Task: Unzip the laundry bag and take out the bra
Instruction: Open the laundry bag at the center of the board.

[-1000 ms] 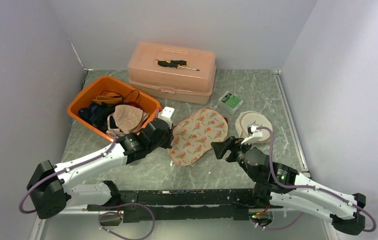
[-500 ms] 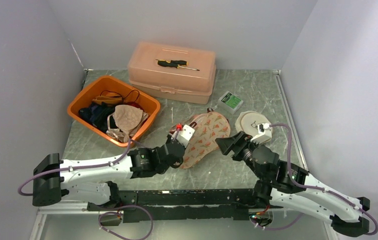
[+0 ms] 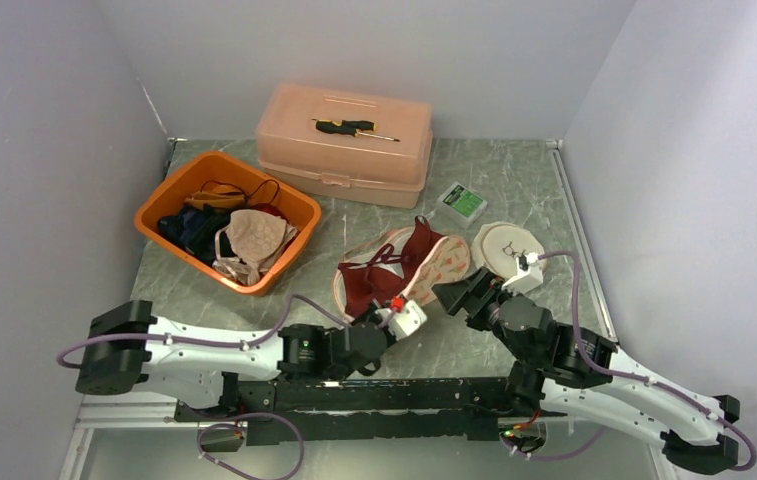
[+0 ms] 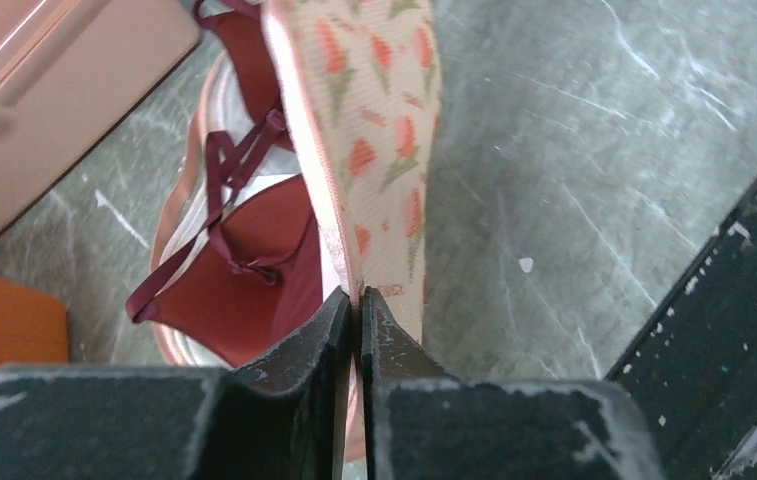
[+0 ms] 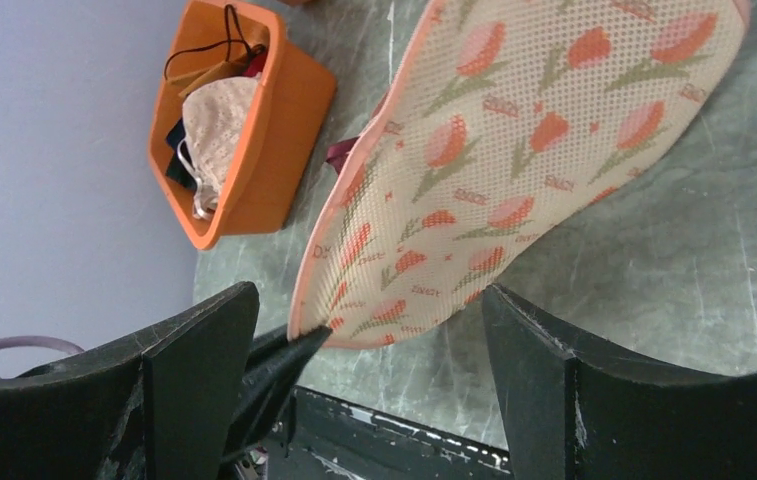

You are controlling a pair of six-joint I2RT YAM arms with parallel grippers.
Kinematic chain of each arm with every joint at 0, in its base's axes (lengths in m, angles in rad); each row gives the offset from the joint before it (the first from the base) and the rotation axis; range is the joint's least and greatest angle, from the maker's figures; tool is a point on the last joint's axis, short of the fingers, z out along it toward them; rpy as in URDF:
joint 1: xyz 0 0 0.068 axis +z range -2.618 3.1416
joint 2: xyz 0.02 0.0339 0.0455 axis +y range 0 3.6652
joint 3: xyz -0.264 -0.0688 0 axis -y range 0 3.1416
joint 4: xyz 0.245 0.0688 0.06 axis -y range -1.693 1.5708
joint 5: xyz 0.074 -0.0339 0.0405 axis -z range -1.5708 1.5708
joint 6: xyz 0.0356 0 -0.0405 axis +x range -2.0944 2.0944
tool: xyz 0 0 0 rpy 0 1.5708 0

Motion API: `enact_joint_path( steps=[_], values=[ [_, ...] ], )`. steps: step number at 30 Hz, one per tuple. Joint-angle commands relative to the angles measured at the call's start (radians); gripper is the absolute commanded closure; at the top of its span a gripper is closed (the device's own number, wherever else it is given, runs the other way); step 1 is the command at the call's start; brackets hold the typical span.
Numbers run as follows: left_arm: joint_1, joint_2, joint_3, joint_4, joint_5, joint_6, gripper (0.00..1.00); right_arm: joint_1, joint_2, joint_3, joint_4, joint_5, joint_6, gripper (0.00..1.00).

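Part of bra [image 4: 254, 235] behind laundry bag [image 4: 379, 120]

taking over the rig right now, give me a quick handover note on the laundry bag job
Claws: the left claw is shut on the edge of the laundry bag, holding its tulip-print flap lifted open. The right claw is open and empty, beside the bag's right side.
Things: the bra, maroon, lies inside the opened bag, not gripped.
Done: bag unzipped and opened.
Left to do: take the bra, probably with the right claw, and pull it out.

Bra [image 3: 378, 282] in laundry bag [image 3: 446, 262] (bin [image 3: 295, 201] to its left), box [image 3: 344, 142] behind
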Motion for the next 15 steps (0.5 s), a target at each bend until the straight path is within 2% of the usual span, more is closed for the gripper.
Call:
enact_joint_path(
  steps=[1, 2, 4, 10, 15],
  values=[
    [-0.066, 0.047, 0.025, 0.105, 0.003, 0.124, 0.81, -0.002, -0.049, -0.011, -0.105, 0.022, 0.069, 0.14],
    [-0.079, 0.057, 0.03, 0.108, 0.017, 0.134, 0.75, -0.002, -0.067, -0.01, -0.133, 0.03, 0.075, 0.14],
    [-0.098, 0.078, 0.045, 0.098, 0.038, 0.142, 0.7, -0.001, -0.106, -0.001, -0.176, 0.044, 0.064, 0.14],
    [-0.145, 0.109, 0.065, 0.101, 0.184, 0.174, 0.71, -0.002, -0.177, 0.111, -0.306, 0.105, -0.026, 0.15],
    [-0.169, 0.181, 0.149, 0.067, 0.297, 0.201, 0.69, -0.002, -0.163, 0.163, -0.312, 0.119, -0.082, 0.15]
  ],
)
